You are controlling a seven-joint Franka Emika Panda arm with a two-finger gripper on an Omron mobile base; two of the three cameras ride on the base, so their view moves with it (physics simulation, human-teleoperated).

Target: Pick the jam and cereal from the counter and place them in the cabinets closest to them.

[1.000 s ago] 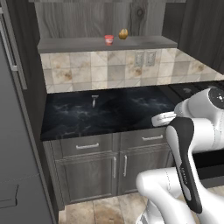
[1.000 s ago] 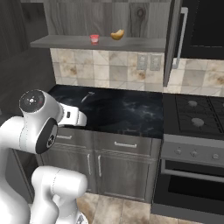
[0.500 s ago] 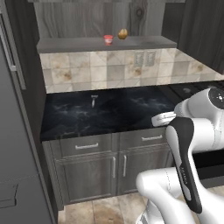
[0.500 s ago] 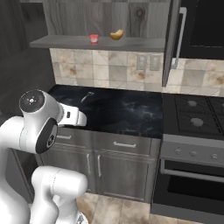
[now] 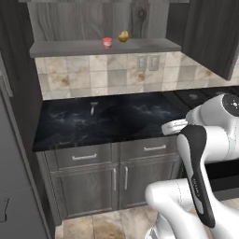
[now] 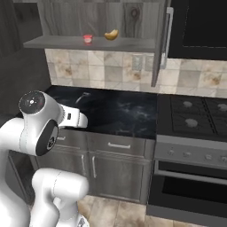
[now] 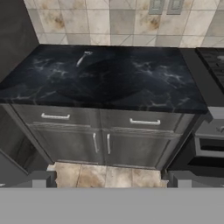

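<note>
Jam-wise, starting up close: the gripper [image 7: 109,179] is spread as wide as it goes with nothing between the tips and nothing touching them, it just hangs in the air out in front of the base units [image 7: 103,142], looking down at their two doors and the drawer fronts above. The white arm [image 5: 200,163] is folded back low at the counter's front edge, so the hand sits well short of anything on the wall. Next out is the counter [image 7: 131,83], black marble look with pale veins; I can make out a small pale streaky thing [image 5: 93,108] near its back left, too small to say what it is. To the right of the counter there's a stove [image 6: 195,111] with an oven below. Behind the counter is a tiled wall with two outlets [image 5: 147,62]. Farthest and highest, the cabinet [image 5: 70,23] stands open, its dark door [image 6: 160,42] swung out, and on the grey shelf [image 5: 70,47] sits the jam [image 5: 107,42], upright, just beside a golden-brown egg-shaped thing [image 5: 123,36] on its right, the two near each other but apart.
</note>
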